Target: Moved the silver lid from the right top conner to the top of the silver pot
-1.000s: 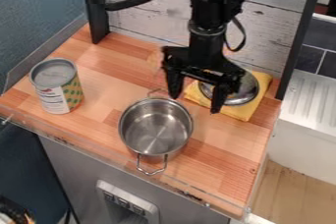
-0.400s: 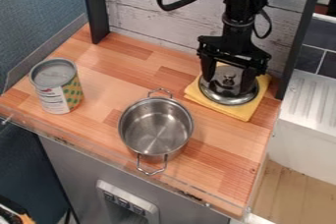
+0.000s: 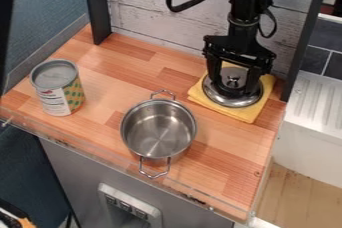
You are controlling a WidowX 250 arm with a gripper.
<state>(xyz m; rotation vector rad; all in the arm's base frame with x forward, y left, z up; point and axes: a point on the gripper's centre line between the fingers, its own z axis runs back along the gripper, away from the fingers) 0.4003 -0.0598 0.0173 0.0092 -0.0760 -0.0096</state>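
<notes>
Over the lid at the right rear of the counter hangs my gripper, its two fingers apart on either side of the lid's knob. The fingertips are low, over the lid's top surface; whether they touch it I cannot tell. The round silver lid lies flat, knob up, on a folded yellow cloth. The silver pot stands uncovered and empty nearer the front, left of the cloth, with one wire handle to the back and one to the front.
An opened-looking can with a green and yellow label stands at the left. A whitewashed plank wall rises behind the counter, between black posts. A white sink lies to the right.
From above the area between pot and lid, my gripper has moved right to the lid, then come slightly lower around its knob. Lid and pot have not moved.
</notes>
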